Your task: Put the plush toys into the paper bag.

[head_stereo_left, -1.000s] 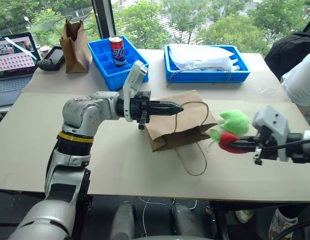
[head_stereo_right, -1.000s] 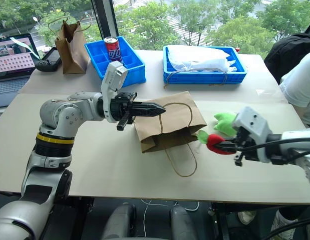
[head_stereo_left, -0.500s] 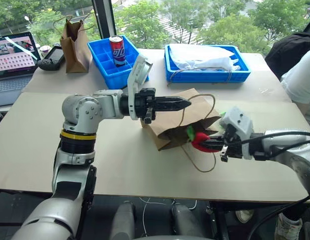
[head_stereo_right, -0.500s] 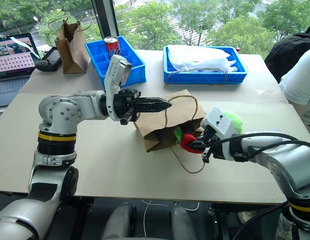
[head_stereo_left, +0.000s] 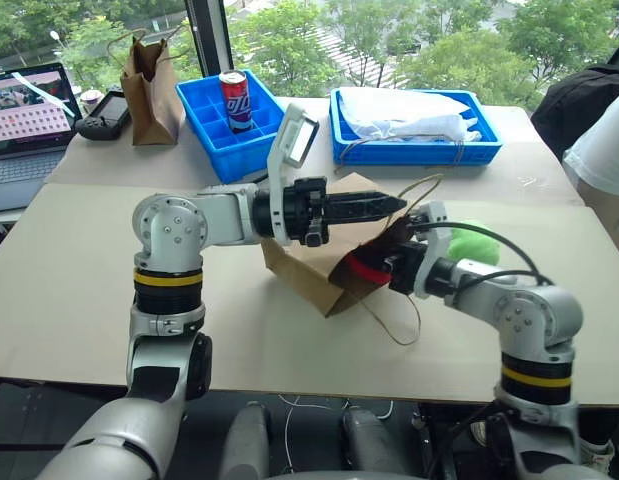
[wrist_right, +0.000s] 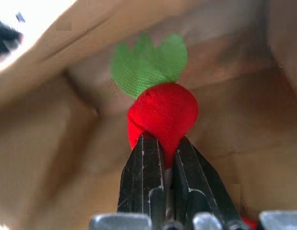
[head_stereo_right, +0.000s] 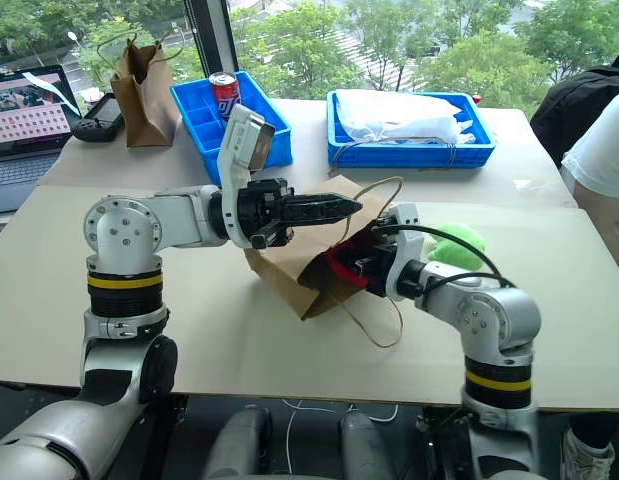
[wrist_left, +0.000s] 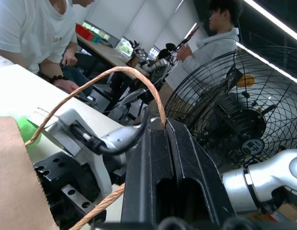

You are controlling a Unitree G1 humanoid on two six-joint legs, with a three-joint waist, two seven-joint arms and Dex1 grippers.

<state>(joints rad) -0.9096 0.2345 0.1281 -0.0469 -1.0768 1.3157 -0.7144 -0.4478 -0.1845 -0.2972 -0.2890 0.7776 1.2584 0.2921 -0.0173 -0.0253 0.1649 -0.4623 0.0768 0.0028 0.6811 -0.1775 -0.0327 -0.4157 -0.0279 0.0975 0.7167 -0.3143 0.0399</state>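
While red toy [wrist_right: 160,112] is pinched by right gripper [wrist_right: 163,154] inside paper bag [head_stereo_left: 299,268], handle [wrist_left: 93,88] is clamped by left gripper [head_stereo_left: 392,205]; bag could be tipped if pushed hard.

The light-brown paper bag [head_stereo_left: 319,265] lies tilted on the worktop, mouth lifted open. The red toy [wrist_right: 160,115] sits inside its mouth; the green toy [head_stereo_left: 476,240] lies just beside it.

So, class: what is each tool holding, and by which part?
Left tool pinches the bag's cord handle. Right tool grips the red toy by its red end, green tip pointing into the bag.
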